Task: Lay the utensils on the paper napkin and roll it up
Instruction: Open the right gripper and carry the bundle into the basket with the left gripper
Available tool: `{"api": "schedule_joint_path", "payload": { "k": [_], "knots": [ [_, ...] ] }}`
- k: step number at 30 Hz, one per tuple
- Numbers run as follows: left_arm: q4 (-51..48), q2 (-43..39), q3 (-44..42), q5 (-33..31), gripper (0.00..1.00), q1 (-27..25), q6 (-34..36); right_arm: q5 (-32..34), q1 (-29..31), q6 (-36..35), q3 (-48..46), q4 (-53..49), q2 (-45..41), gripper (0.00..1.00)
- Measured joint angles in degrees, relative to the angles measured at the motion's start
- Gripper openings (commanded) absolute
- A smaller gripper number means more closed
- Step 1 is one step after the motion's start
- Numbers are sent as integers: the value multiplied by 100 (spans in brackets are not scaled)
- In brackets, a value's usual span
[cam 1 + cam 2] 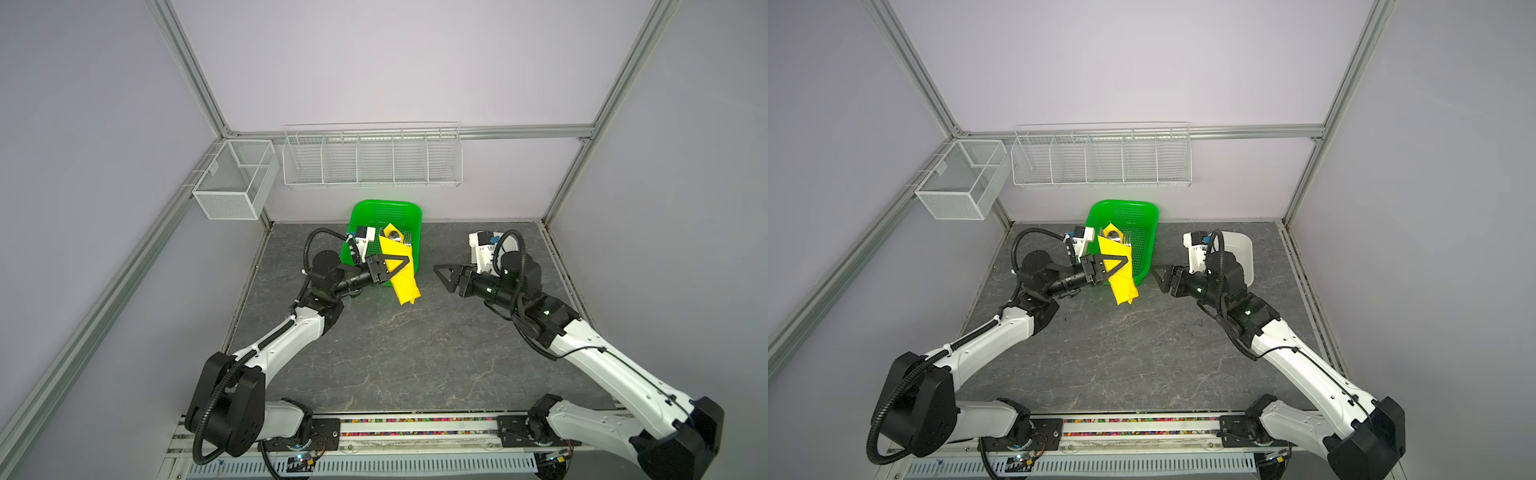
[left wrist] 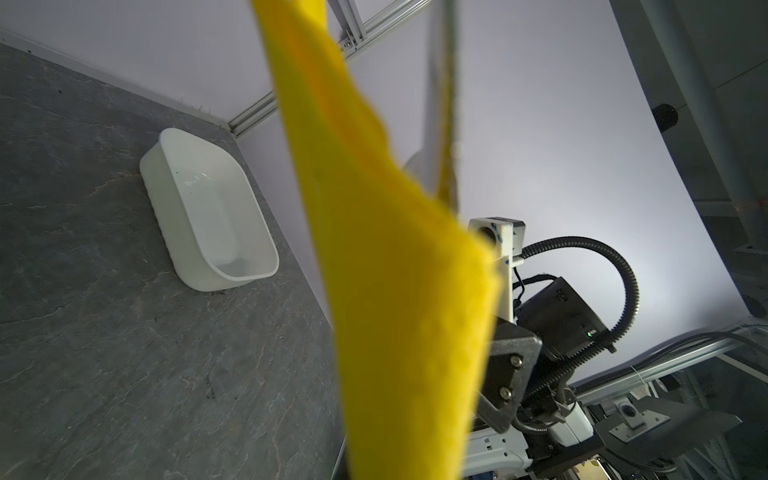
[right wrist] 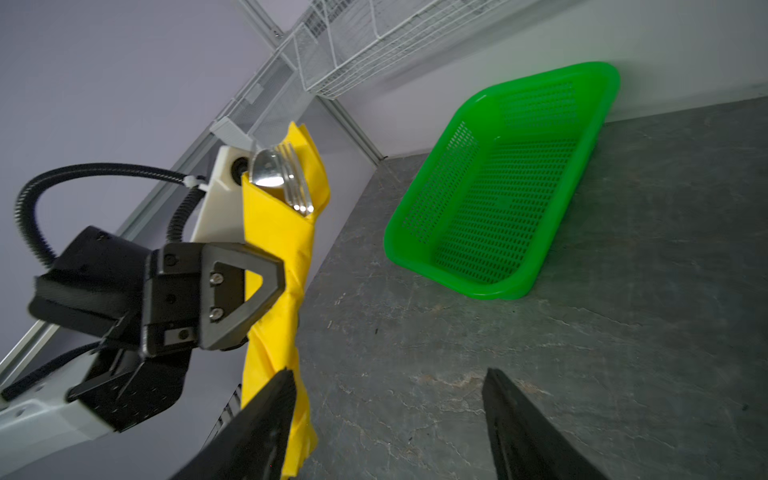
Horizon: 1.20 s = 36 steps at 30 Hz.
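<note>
My right gripper (image 3: 389, 374) stands wide open with nothing between the fingers. In both top views it sits at about 2 o'clock from the table's (image 1: 395, 365) middle (image 1: 444, 279), pointing toward 9 o'clock. It is near the napkin's lower end but apart from it.

My left gripper (image 3: 266, 286) is clamped shut across the middle of the rolled yellow napkin (image 3: 278, 232) and holds it off the table at about 12 o'clock (image 1: 405, 286). The roll stands nearly upright, its loose end hanging down. The utensils (image 3: 278, 174) are wrapped inside. From the top opening the spoon (image 3: 266, 170) and the fork (image 3: 297, 183) poke out side by side; I cannot make out a knife.

Behind the roll, at 12 o'clock against the back wall, lies the green basket (image 3: 498, 291). Inside it I see only its perforated floor. At 2 o'clock, by the right edge, sits a white tub (image 2: 187, 232) that shows only its glossy bottom.

Farther back, a white wire rack (image 1: 372, 158) hangs on the wall at 12 o'clock. A white mesh box (image 1: 232, 178) hangs at 10 o'clock.
</note>
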Motion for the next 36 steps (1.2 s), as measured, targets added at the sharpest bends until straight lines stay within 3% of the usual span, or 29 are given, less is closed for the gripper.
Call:
{"api": "schedule_joint_path", "payload": {
  "k": [5, 11, 19, 25, 36],
  "knots": [
    [-1209, 7, 190, 173, 0, 470, 756, 256, -146, 247, 7, -295, 439, 68],
    [-2830, 452, 1147, 170, 0, 885, 1991, 116, -240, 520, 42, -562, 1303, 65],
    [-4339, 2090, 2603, 50, 0, 946, 3091, -262, -249, 688, 74, -542, 1766, 64],
    [-4478, 2876, 2905, -197, 0, 955, 3086, -424, -249, 745, 79, -492, 1862, 64],
    [-3620, 3965, 3783, -380, 0, 975, 2391, -741, -249, 962, 186, -133, 2218, 64]
  ]
}}
